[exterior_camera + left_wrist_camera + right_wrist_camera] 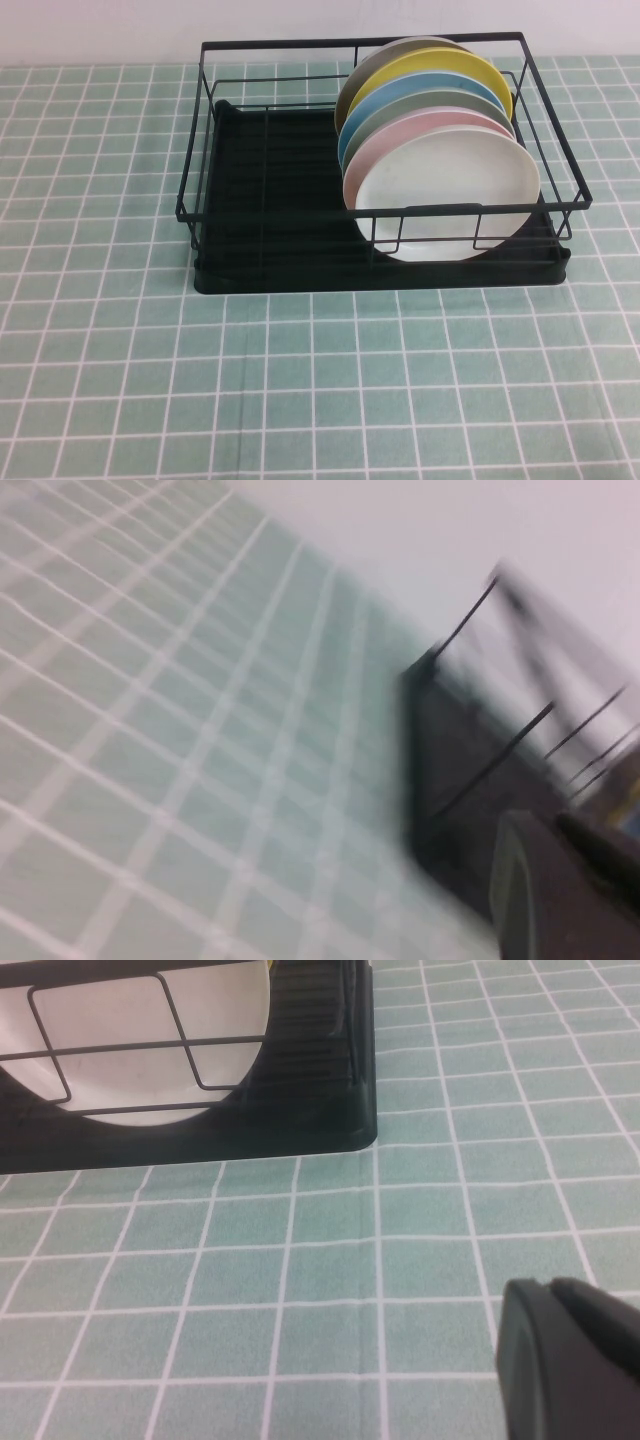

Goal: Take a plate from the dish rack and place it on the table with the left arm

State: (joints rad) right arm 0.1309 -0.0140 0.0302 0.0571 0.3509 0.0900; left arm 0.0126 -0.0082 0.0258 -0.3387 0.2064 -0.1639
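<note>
The white plate [445,195] stands on edge at the front of a row of plates in the right half of the black wire dish rack [270,190]. The right wrist view also shows the plate [140,1020] behind the rack's front wires [310,1100]. Neither arm appears in the high view. In the blurred left wrist view my left gripper [548,825] is shut and empty above the tiled table [180,760], near a corner of the rack [450,740]. My right gripper [548,1290] is shut and empty over bare tiles, in front of the rack's front right corner.
Behind the white plate stand a pink plate [372,150], a grey-green one [440,100], a blue one [420,85], a yellow one [440,65] and a dull olive one [375,62]. The rack's left half holds nothing. Teal tiled table [300,380] stretches in front.
</note>
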